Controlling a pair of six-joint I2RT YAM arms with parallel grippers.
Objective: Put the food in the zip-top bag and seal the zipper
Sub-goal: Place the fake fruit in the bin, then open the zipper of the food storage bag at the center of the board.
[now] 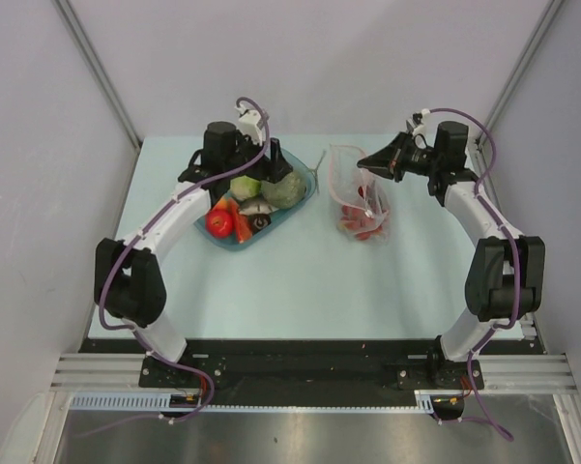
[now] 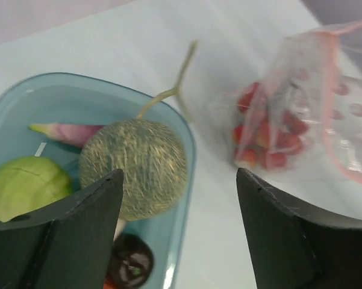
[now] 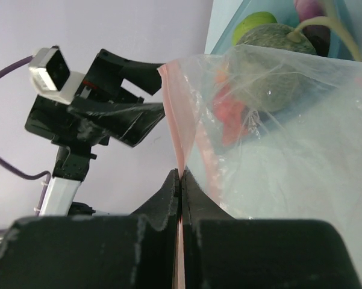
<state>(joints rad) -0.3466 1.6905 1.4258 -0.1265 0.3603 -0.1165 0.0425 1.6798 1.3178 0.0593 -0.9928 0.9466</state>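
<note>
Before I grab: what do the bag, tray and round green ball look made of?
Zip-top bag: thin glossy clear plastic film; it creases and red pieces show through. Tray: rigid-looking translucent blue plastic, smooth shiny rim. Round squash: probably toy plastic or foam, matte netted skin; hard to tell.

The tray is translucent blue. The squash is dull green with pale netting, the cabbage light green. The clear bag has a pink zipper and red pieces.
</note>
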